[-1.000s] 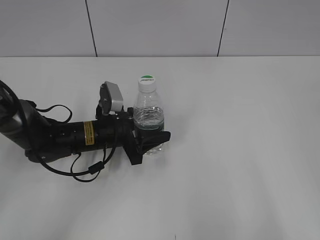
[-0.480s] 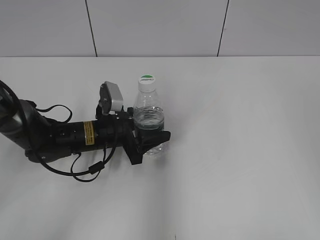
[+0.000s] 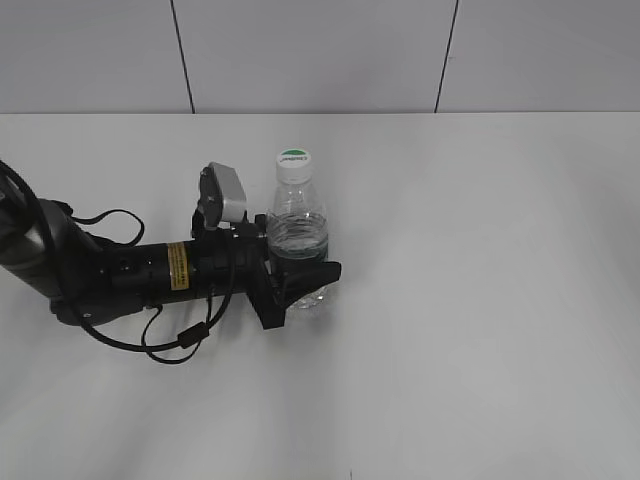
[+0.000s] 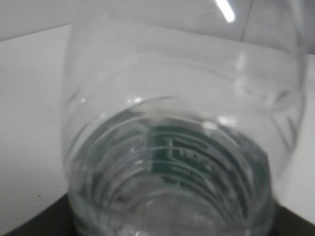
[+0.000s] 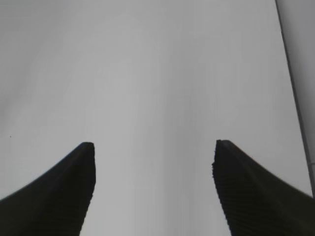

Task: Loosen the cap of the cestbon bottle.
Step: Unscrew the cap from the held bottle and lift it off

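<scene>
The cestbon bottle (image 3: 298,235) stands upright on the white table, clear. Its white cap (image 3: 293,163) with a green patch sits on top. My left gripper (image 3: 298,283) reaches in from the left, lying low, and is shut on the bottle's lower body. In the left wrist view the bottle (image 4: 182,147) fills the frame, some green showing through the plastic. My right gripper (image 5: 153,147) is open and empty over bare grey surface; it does not show in the exterior view.
The white table (image 3: 480,300) stretches right and front of the bottle. A grey panelled wall (image 3: 320,55) runs along the back edge. The left arm's black body and cables (image 3: 150,275) lie across the left side of the table.
</scene>
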`<action>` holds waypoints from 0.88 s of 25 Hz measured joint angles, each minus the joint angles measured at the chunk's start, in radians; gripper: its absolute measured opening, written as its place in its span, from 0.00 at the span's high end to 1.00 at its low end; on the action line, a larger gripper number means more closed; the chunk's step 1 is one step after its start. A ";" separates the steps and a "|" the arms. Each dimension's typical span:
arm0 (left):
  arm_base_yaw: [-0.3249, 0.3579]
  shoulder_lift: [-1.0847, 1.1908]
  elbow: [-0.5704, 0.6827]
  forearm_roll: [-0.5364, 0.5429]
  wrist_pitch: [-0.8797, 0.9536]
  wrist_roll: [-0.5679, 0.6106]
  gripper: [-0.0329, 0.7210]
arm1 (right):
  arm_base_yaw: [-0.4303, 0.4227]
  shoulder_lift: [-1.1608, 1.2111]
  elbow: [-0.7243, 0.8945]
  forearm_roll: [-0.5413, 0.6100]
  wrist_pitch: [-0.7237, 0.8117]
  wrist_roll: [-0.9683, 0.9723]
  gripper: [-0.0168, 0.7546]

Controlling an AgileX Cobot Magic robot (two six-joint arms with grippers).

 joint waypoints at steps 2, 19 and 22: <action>0.000 0.000 0.000 0.000 -0.001 0.000 0.41 | 0.001 0.078 -0.056 0.025 0.009 -0.011 0.24; 0.000 0.000 0.000 -0.001 -0.002 0.000 0.41 | 0.326 0.644 -0.586 -0.040 0.192 0.146 0.24; 0.000 0.000 0.000 -0.001 -0.002 0.000 0.41 | 0.362 0.664 -0.601 -0.032 0.195 0.186 0.24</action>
